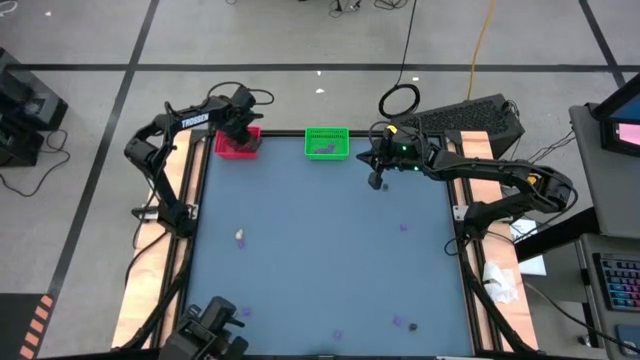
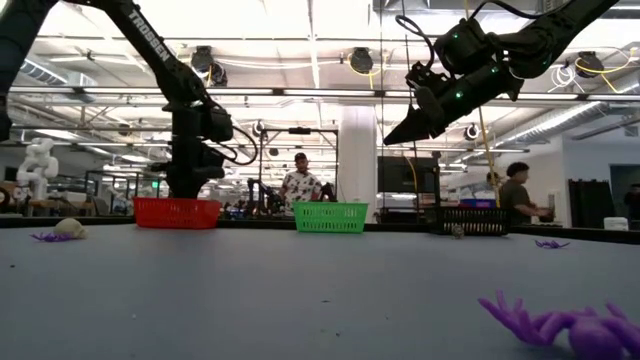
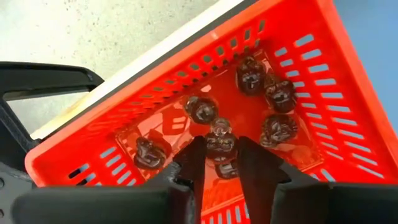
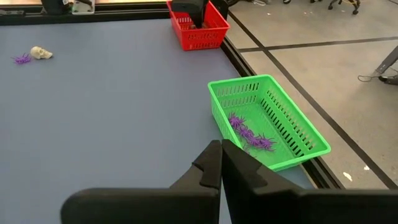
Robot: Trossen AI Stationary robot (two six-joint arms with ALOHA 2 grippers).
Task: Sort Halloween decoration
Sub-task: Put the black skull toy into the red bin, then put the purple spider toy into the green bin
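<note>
Blue-grey table (image 1: 320,250) amid open workshop floor. Left gripper (image 3: 219,163) above red bin (image 1: 238,143), fingers parted narrowly, dark skull (image 3: 220,142) between tips, grip or release unclear; more dark skulls lying just beyond tips on bin floor. Risk: skull sticking to one finger and lifting out on retreat. Cream skull (image 4: 41,53) and purple spider (image 4: 22,59) well apart from both grippers. Green bin (image 4: 273,121) just ahead of right gripper (image 4: 221,163), holding purple spiders. Right gripper pinched closed, empty, raised above table.
</note>
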